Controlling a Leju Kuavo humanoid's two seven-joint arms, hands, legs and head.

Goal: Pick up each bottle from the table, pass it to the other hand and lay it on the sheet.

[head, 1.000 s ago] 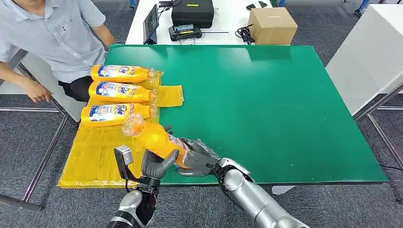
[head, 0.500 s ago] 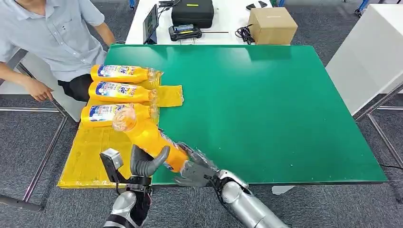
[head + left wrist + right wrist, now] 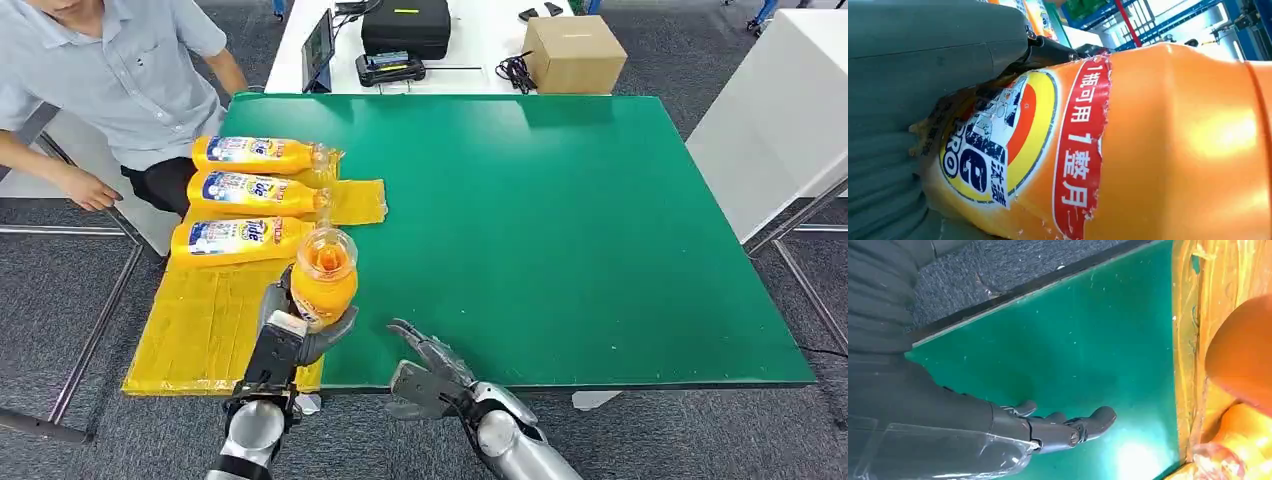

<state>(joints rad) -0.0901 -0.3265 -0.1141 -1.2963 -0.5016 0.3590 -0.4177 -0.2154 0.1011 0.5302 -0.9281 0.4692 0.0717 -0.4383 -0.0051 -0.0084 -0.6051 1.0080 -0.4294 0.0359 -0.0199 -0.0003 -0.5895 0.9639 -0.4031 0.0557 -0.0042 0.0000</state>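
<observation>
Left hand (image 3: 290,335) gripping orange bottle (image 3: 323,276) above yellow sheet (image 3: 205,325); right hand (image 3: 428,375) open, empty, beside sheet.

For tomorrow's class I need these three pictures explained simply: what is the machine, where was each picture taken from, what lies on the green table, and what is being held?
The machine is a humanoid robot with two silver arms ending in fingered hands. The wide picture comes from a camera on its head, looking down at a green table. The two close-ups come from cameras at its wrists.

On the table lies a yellow sheet, with three orange detergent bottles lying on it side by side. A person sits at the far left corner.

The left hand grips a fourth orange bottle above the sheet's edge; the left wrist picture shows its label up close. The right hand holds nothing, fingers spread.
</observation>
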